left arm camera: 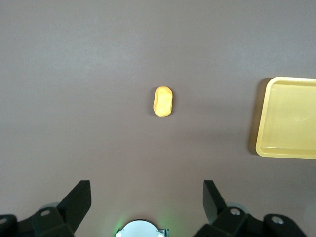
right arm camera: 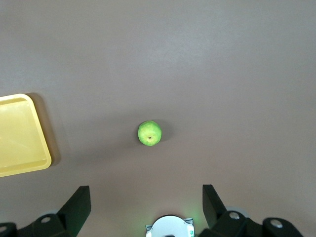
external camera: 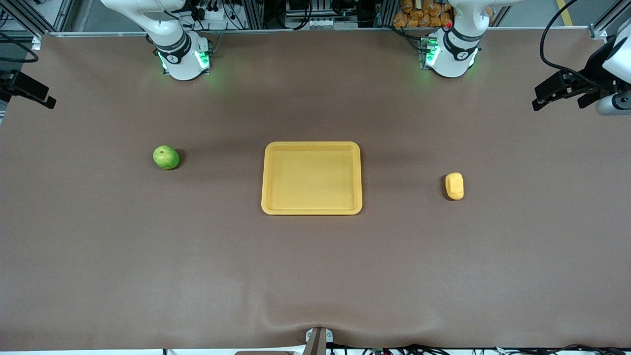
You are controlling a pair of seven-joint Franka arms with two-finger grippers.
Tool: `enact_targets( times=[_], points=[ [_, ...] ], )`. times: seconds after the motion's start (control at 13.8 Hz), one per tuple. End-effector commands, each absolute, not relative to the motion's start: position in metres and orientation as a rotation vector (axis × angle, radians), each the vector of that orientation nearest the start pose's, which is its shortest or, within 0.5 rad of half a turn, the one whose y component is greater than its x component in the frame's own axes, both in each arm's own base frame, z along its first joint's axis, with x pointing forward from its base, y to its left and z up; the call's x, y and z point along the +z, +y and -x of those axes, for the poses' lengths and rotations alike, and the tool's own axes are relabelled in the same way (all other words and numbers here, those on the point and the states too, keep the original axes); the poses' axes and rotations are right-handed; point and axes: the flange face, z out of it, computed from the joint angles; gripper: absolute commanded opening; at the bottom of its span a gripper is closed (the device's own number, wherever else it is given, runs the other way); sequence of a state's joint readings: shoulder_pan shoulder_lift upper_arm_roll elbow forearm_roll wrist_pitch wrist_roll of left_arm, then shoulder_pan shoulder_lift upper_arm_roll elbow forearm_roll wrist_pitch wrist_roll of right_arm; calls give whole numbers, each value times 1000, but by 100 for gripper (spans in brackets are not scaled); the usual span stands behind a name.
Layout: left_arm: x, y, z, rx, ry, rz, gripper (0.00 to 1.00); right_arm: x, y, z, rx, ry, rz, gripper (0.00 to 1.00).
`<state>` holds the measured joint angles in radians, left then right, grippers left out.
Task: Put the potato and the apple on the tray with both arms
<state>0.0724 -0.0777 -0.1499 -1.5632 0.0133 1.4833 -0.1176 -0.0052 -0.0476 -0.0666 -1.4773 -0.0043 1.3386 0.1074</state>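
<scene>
The apple (external camera: 166, 157) lies on the brown counter (external camera: 315, 276) toward the right arm's end. The yellow tray (external camera: 311, 210) sits at the centre, holding nothing. The potato (external camera: 454, 186) lies toward the left arm's end. The right gripper (right arm camera: 146, 207) hangs high over the apple, fingers wide apart, holding nothing; the left gripper (left arm camera: 147, 202) likewise over the potato.

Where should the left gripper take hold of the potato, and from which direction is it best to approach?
Probably from straight above, the fingers closing across the narrow middle of the potato. It lies flat and alone on the table, oblong with rounded ends, so its long sides give the shorter span. The left gripper is open, high above it.
</scene>
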Motion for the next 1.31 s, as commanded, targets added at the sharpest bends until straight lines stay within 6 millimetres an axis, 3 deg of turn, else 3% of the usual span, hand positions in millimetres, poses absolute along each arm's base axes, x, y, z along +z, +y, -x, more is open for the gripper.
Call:
enact_targets(
  times=[0.0,0.95,1.24],
  points=[
    [668,-40,-518,-4,-40,3104,100,676,-43,-505,152,280,3141,100],
    [661,-36,-517,24,-19,3072,100,677,-44,-508,150,291,3136,100],
    [655,-41,-518,19,-1,3072,100,667,-45,-517,174,287,3138,100]
  ],
)
